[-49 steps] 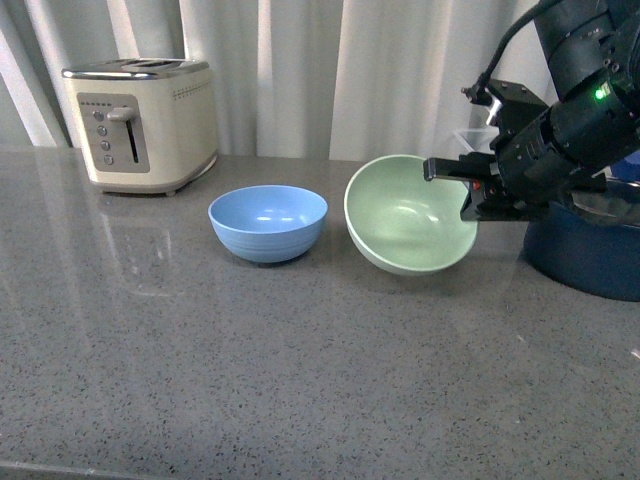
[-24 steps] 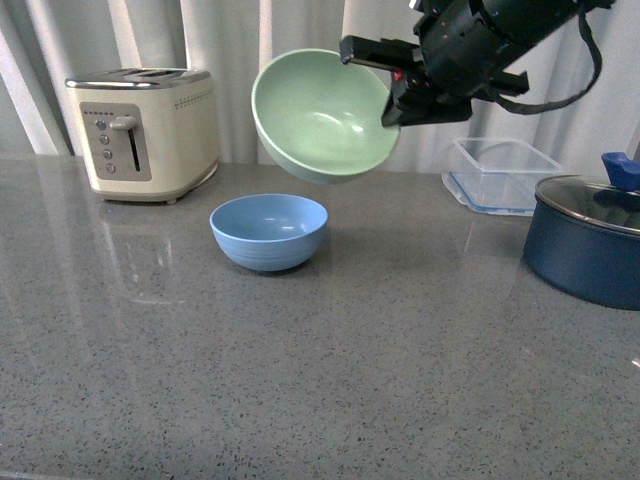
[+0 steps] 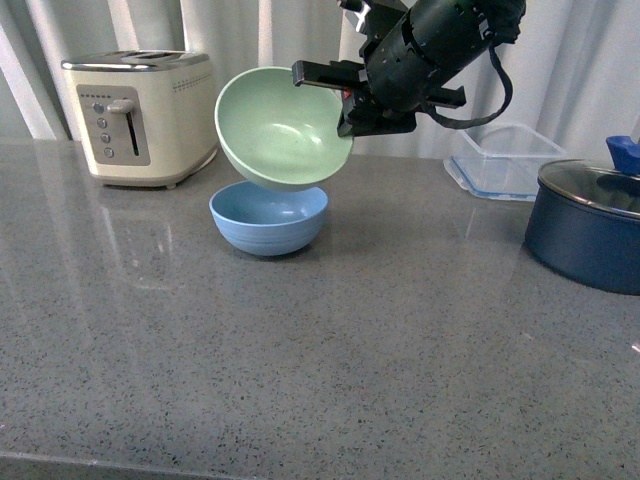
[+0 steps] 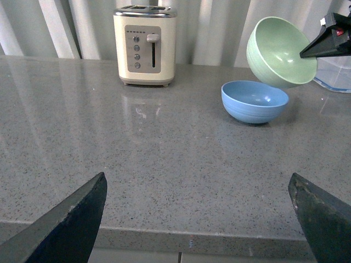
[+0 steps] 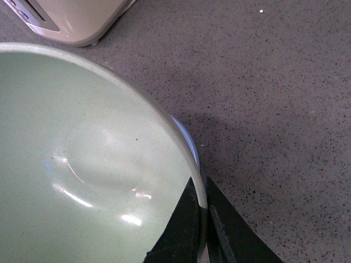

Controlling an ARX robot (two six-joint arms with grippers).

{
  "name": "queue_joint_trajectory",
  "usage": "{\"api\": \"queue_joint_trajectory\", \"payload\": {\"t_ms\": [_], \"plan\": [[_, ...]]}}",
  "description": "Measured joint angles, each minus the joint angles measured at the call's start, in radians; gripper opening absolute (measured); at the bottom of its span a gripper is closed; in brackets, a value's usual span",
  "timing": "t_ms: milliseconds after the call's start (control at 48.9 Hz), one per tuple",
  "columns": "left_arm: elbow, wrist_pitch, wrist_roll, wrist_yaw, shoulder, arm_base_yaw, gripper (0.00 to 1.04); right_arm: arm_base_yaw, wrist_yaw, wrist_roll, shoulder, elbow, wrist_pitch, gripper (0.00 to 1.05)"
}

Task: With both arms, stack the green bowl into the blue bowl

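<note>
Gripping green bowl [image 3: 280,130] by thin rim with right pincer [image 5: 200,189] clamped, tilted at upper centre just above blue bowl [image 3: 268,222]. Seems light, stiff, slick, prone to swivelling. Showing left pincer [image 4: 196,178] spread apart.

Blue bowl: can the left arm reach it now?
Probably yes from its near side: bare counter lies between the open left fingers and the blue bowl. From above no: the green bowl, held by the right fingers, hangs tilted over it.
</note>
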Motion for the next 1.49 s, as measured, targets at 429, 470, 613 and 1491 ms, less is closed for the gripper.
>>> {"api": "queue_joint_trajectory", "payload": {"t_ms": [429, 470, 613, 1491], "plan": [[0.0, 0.0, 0.0, 0.0, 0.0, 0.0, 0.98, 0.002, -0.027, -0.011, 0.068, 0.023, 0.015, 0.01], [0.0, 0.0, 0.0, 0.0, 0.0, 0.0, 0.98, 0.003, -0.028, -0.014, 0.069, 0.019, 0.027, 0.01], [0.0, 0.0, 0.0, 0.0, 0.0, 0.0, 0.98, 0.005, -0.031, -0.021, 0.073, 0.002, 0.046, 0.04], [0.0, 0.0, 0.0, 0.0, 0.0, 0.0, 0.98, -0.166, -0.044, 0.005, -0.479, -0.612, 0.237, 0.95]]}}
